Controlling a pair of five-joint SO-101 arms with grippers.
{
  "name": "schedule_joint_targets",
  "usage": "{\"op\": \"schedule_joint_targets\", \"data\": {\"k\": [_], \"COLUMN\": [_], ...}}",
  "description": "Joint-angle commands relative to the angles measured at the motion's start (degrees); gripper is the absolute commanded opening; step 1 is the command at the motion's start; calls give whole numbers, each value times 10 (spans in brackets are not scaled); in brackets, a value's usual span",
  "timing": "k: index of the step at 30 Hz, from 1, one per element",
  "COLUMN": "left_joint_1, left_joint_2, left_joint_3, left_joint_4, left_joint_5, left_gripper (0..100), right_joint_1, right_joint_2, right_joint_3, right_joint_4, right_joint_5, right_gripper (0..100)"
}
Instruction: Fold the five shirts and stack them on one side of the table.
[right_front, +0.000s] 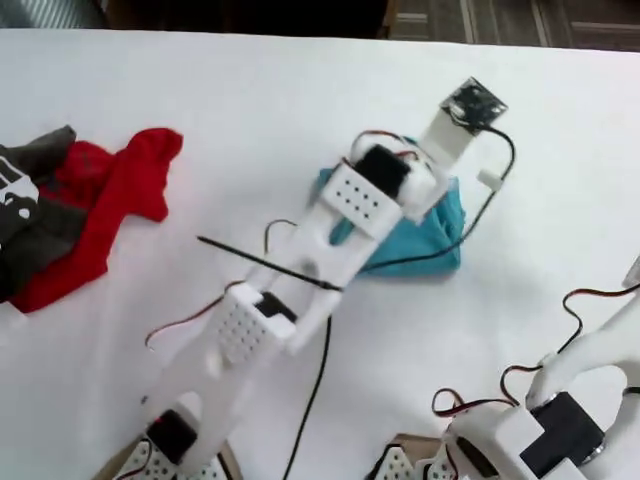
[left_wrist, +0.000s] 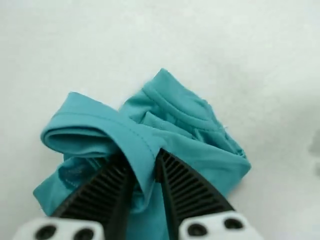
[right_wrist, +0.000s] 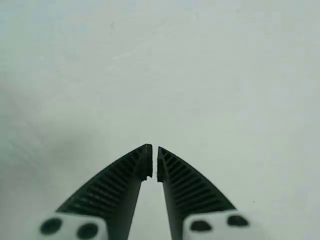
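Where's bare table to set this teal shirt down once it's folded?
Bare table runs along the far edge, between the red shirt and the teal shirt, and on to the right of the teal shirt. Crowded: the left edge, with the red shirt and a grey shirt, and the near edge, with arm bases and cables.

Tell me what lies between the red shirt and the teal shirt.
Bare table separates red shirt from teal shirt, per the high view.
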Motion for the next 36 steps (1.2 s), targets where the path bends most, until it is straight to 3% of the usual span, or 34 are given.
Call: {"op": "schedule_joint_targets", "data": {"k": [1, 9, 15, 24, 27, 30, 36], "left_joint_1": [28, 32, 23, -25, -75, -151, -302], "left_joint_2": [0, 31, 30, -55, -92, -124, -164], "left_joint_3": [-44, -47, -47, -48, -48, -48, -43], "left_joint_4": [-13, -18, -11, 39, 88, 138, 222], "left_joint_5": [10, 8, 10, 7, 7, 10, 10], "left_gripper": [25, 30, 196, 184, 151, 14, 27], "right_joint_1": [4, 6, 2, -23, -62, -122, -303], "right_joint_2": [-29, -29, -32, -29, -29, -28, -27], "right_joint_3": [-2, 1, 28, 32, 37, 47, 34], "right_joint_4": [3, 7, 4, 4, 4, 6, -2], "right_joint_5": [0, 1, 1, 1, 1, 1, -4], "right_gripper": [21, 21, 21, 21, 21, 21, 21]}}
